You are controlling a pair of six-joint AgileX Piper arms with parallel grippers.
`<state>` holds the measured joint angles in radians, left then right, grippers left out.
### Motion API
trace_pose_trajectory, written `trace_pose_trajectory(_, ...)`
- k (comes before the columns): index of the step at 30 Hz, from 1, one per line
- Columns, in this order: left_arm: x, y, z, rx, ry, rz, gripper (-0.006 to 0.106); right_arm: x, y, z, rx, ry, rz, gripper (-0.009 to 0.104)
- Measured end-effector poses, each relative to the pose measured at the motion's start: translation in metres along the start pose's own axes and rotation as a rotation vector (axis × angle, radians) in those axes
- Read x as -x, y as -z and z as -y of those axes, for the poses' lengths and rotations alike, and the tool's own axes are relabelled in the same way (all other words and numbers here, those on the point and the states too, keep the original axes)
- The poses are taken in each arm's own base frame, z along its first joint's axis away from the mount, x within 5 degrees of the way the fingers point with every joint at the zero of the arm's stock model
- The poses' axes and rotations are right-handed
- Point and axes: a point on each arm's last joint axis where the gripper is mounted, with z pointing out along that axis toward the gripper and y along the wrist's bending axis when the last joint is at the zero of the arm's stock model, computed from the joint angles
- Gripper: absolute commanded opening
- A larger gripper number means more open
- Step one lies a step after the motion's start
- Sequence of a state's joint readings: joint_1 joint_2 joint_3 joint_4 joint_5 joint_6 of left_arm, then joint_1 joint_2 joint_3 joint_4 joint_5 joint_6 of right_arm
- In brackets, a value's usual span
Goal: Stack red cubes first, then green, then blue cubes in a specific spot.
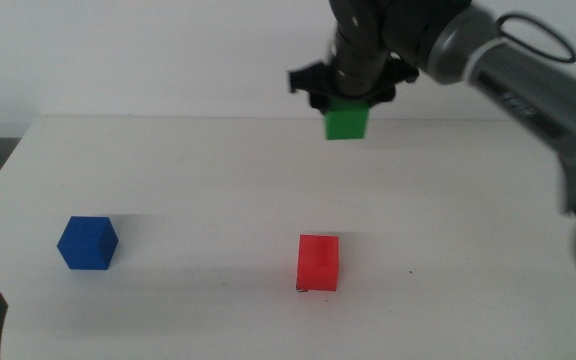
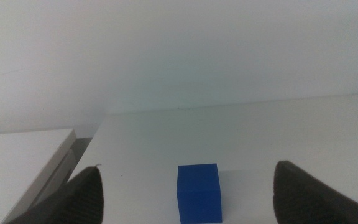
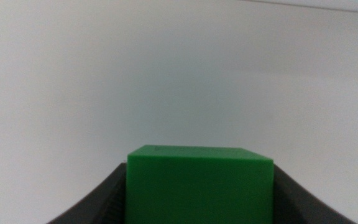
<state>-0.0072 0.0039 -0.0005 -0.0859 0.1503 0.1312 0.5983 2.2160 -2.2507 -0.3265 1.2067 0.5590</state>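
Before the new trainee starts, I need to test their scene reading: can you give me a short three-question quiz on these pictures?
1. True or false: the right tool holds the green cube above the table.
2. Which cube lies ahead of the left tool, between its open jaws? A) red B) blue C) green
3. Fill in: the ___ cube rests on the table, with nothing stacked on it.

Key: 1 true; 2 B, the blue cube; 3 red.
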Motion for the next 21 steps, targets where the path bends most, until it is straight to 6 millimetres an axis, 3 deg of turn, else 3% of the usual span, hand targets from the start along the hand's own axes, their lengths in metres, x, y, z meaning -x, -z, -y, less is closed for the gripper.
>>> trace_pose_trajectory(3, 0.000, 0.000, 0.000, 0.000, 0.000, 0.000, 0.094, -0.023, 0.041, -0.020, 0.027, -0.004, 0.004, 0.009)
trace_pose_trajectory(7, 0.000, 0.000, 0.000, 0.000, 0.000, 0.000, 0.094, -0.057, 0.066, -0.033, 0.045, -0.009, -0.018, 0.009)
trace_pose_trajectory(12, 0.000, 0.000, 0.000, 0.000, 0.000, 0.000, 0.094, -0.086, 0.062, -0.045, 0.034, -0.041, -0.063, 0.009)
trace_pose_trajectory(21, 0.000, 0.000, 0.000, 0.000, 0.000, 0.000, 0.094, -0.109, 0.046, -0.050, -0.004, -0.075, -0.127, 0.009)
